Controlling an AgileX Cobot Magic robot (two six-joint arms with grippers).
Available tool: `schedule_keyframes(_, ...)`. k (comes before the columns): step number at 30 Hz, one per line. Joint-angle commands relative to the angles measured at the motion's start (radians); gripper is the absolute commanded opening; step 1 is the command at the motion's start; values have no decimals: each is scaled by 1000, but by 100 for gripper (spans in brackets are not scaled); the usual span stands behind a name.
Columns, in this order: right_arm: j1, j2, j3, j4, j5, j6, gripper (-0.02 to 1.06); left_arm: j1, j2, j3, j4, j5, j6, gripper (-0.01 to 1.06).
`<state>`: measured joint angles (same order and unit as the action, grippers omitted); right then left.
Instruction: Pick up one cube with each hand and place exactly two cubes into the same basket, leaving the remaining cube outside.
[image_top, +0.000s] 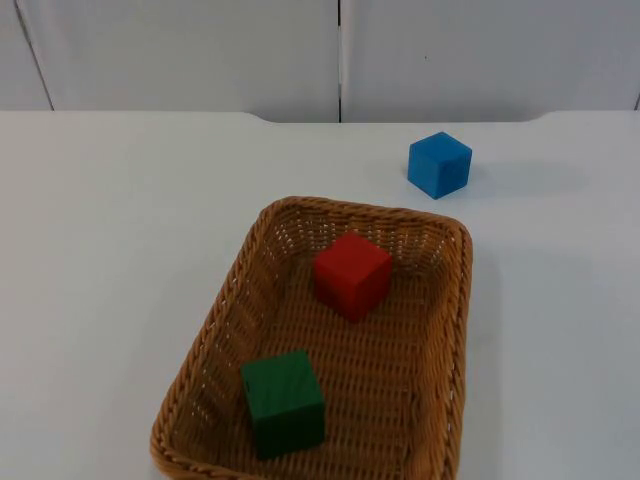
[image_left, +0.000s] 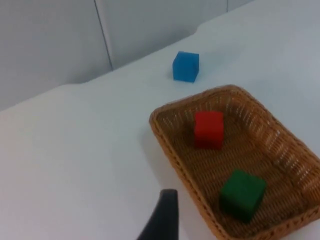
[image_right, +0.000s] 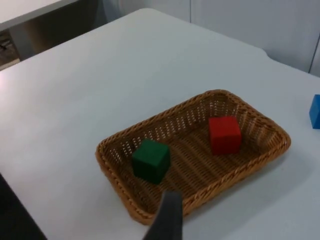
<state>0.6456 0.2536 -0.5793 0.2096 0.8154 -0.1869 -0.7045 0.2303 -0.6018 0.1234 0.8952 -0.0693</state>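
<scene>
A brown wicker basket (image_top: 462, 300) sits at the table's front middle. Inside it, a red cube (image_top: 352, 275) lies toward the far end and a green cube (image_top: 284, 402) toward the near end, apart from each other. A blue cube (image_top: 439, 164) stands on the bare table beyond the basket's far right corner. My left gripper (image_left: 162, 220) waits raised and drawn back from the basket (image_left: 172, 150), looking onto the red cube (image_left: 208, 129), green cube (image_left: 242, 194) and blue cube (image_left: 186, 66). My right gripper (image_right: 167, 217) also hangs back, above the basket (image_right: 112, 170), holding nothing that I can see.
The white table (image_top: 120, 250) runs back to the grey partition wall (image_top: 200, 50). In the right wrist view the table's edge and a dark gap (image_right: 50, 25) lie beyond the basket.
</scene>
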Motion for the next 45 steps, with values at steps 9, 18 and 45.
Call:
schedule_keyframes(9,5,-191,6,-110,138,101,74,-3,-203,20,58,141,-17,81)
schedule_keyframes(18,5,-254,21,-159,253,126,74,-3,-230,36,68,198,-17,81)
schedule_keyframes(45,5,-254,62,-157,263,130,74,-3,-230,106,-75,181,23,81)
